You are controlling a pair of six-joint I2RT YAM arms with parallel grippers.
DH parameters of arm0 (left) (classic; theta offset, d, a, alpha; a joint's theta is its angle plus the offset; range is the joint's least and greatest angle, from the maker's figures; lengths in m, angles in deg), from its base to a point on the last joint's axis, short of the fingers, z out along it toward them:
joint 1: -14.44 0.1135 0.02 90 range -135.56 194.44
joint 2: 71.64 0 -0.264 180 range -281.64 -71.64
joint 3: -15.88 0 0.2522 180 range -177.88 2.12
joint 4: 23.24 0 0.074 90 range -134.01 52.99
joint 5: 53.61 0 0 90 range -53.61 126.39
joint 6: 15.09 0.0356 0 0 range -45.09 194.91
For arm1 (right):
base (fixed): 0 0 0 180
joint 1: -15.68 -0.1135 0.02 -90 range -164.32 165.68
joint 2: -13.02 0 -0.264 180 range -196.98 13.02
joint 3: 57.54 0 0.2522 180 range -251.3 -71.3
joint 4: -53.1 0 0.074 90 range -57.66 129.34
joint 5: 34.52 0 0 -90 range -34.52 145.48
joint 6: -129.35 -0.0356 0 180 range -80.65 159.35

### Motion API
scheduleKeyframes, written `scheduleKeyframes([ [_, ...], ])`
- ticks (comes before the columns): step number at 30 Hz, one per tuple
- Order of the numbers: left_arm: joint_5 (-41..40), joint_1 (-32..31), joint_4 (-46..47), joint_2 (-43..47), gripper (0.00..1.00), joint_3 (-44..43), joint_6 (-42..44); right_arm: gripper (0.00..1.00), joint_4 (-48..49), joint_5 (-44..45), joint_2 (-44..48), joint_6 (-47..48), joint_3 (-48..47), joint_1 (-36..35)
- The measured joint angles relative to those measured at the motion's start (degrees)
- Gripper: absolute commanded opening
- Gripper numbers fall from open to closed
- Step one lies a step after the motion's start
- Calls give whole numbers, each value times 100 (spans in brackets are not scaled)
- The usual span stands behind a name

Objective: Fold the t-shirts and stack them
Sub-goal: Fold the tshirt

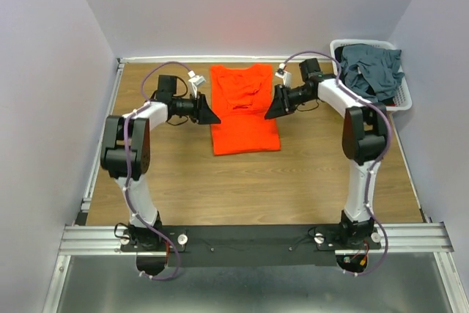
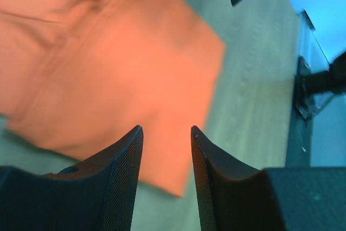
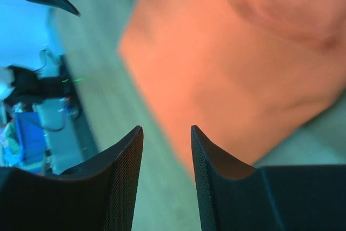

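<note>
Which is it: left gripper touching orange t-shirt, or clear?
Clear. Left wrist view looks down past the open left gripper, its tips overlapping the blurred orange t-shirt but held above it.

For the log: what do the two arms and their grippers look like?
Both the left arm and right arm have white links, black joints and a purple cable looped along them. The left gripper and right gripper are black, with two tapered fingers whose inner faces carry a fine dotted texture.
</note>
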Motion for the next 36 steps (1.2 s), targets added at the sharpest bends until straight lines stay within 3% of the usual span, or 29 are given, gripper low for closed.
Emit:
scheduleKeyframes([
  [3,149,-227,44,833,49,632,39,48,-11,-219,804,-42,612,-48],
  [6,214,-603,354,1071,49,1141,-114,48,61,-400,1213,-22,1075,-254],
  [9,284,-874,481,800,49,1469,-278,46,76,-503,1038,35,1414,-439],
  [14,527,-719,240,-455,48,1117,-151,43,70,-509,105,240,1515,-472],
  [22,876,-461,-455,-581,46,1012,566,39,70,-699,-79,428,1797,-339],
  [31,319,-361,-2437,275,46,723,2686,42,-286,22,1410,820,1746,-343],
  [36,-511,-374,-2710,1377,45,599,3626,41,-433,1176,2426,1727,1694,-544],
])
